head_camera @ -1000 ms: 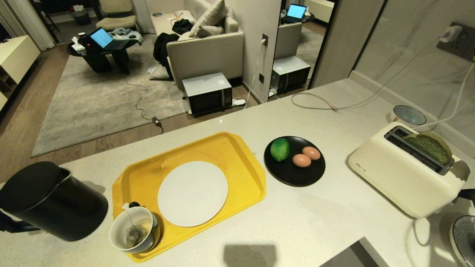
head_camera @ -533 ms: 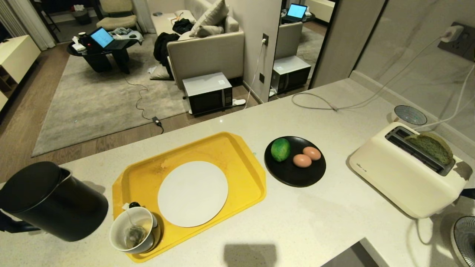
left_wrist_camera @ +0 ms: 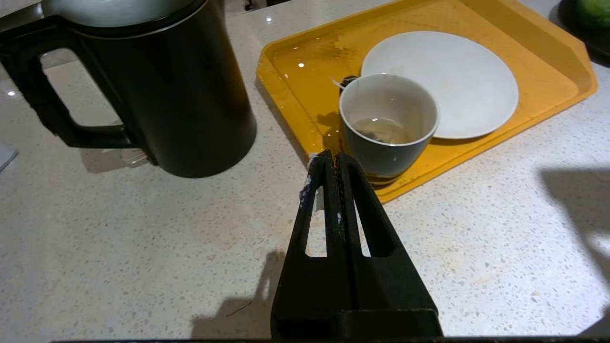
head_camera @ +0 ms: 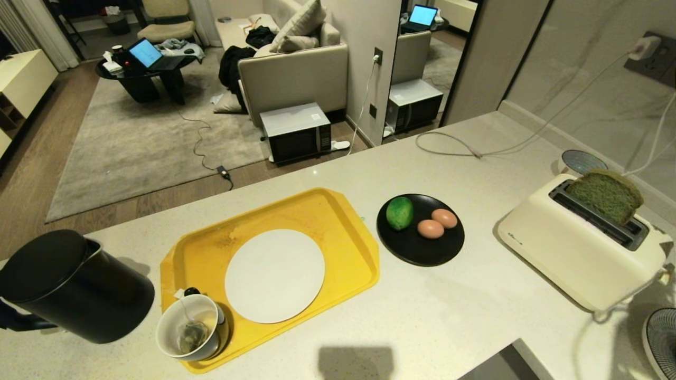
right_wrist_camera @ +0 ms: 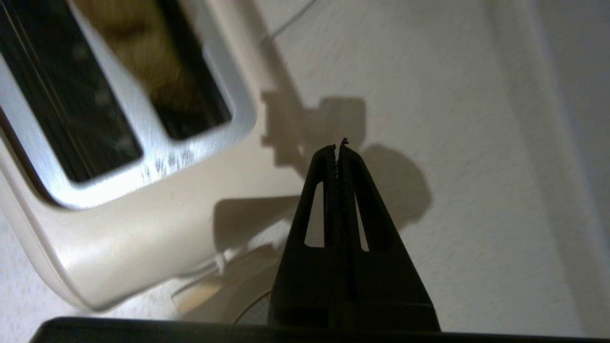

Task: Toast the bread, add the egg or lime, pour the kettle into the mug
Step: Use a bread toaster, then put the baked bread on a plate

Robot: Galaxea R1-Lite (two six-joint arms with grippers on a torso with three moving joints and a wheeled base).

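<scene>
Bread (head_camera: 604, 194) risen, lower half hidden

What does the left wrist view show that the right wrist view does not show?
Only the left wrist view: the black kettle, the mug with a tea bag inside, the white plate on the yellow tray, and the shut left claw. Only the right wrist view: the cream toaster with its slots, and the shut right claw beside it. Both show the pale speckled counter.
</scene>
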